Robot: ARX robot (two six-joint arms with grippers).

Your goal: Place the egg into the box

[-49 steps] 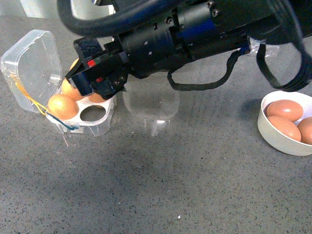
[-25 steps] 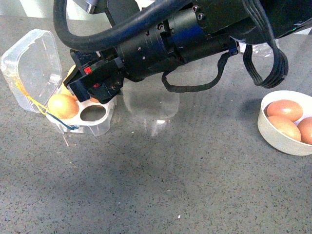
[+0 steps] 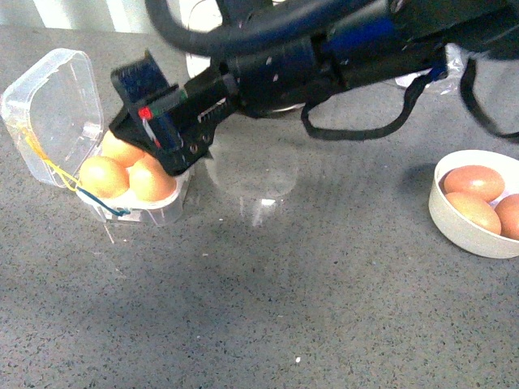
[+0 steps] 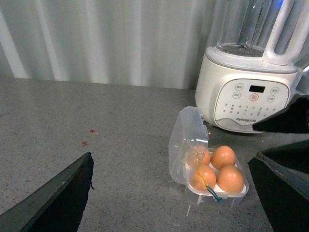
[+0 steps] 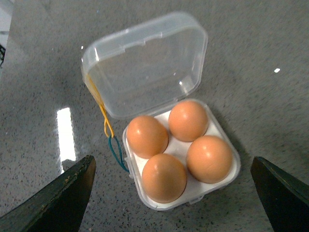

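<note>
White blender [image 4: 251, 92] marked "Joyoung" stands near box [image 4: 184, 145].

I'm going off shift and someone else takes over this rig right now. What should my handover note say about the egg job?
Right tool: open, empty, over the box.
Left tool: open, empty, well away from the box.
Box: lid open, all four cells filled with eggs.
Done: the egg is in and the box is full.
Left: withdraw the right tool; the lid is not yet shut. The white bowl holds three spare eggs.
</note>
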